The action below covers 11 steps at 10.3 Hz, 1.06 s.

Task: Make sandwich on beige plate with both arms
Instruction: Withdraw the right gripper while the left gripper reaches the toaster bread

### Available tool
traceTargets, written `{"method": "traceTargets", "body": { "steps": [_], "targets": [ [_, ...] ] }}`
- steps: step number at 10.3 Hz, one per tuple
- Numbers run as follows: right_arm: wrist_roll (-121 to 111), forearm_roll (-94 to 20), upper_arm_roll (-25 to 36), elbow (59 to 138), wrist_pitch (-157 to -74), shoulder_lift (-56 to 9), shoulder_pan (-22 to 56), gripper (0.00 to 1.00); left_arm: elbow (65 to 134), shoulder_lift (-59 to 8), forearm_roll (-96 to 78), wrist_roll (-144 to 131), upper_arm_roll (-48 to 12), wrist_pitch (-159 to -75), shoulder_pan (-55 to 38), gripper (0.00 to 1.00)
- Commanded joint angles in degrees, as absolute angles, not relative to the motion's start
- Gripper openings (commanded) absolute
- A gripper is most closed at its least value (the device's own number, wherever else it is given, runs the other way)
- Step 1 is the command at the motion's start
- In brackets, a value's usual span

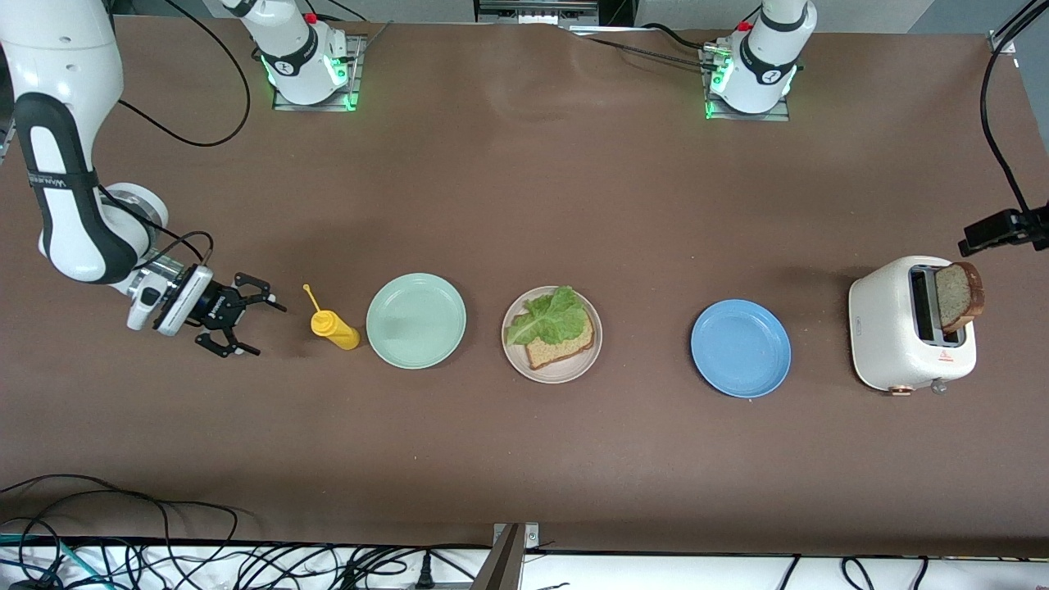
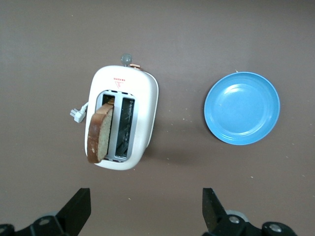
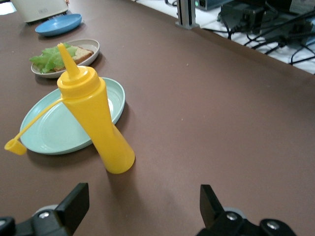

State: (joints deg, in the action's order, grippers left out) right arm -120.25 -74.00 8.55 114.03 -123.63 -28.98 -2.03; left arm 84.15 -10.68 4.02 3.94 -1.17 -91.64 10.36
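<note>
Beige plate (image 1: 515,360), worktop centre: carrying one bread slice (image 1: 565,348) under lettuce (image 1: 547,318).
Second slice (image 1: 959,297): standing in toaster (image 1: 889,336), 3 o'clock of plate.
Left tool (image 2: 146,209): hovering above toaster, wide open, empty; next likely gripping that slice.
Right tool (image 1: 244,315): moving, open, empty, beside mustard bottle (image 1: 334,328).

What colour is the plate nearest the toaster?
Blue plate, seen best in the left wrist view, beside the white toaster.

Brown table (image 1: 524,205), tangled black cables (image 1: 164,541) along its near edge, even overhead light
</note>
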Motion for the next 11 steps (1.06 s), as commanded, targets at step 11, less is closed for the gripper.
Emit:
{"method": "traceTargets", "body": {
  "steps": [11],
  "targets": [
    [-62.4, -20.4, 8.4, 116.1, -119.7, -9.9, -3.3, 1.0, 93.0, -20.7, 0.4, 25.4, -1.5, -109.2, 21.1, 1.0]
  ]
}}
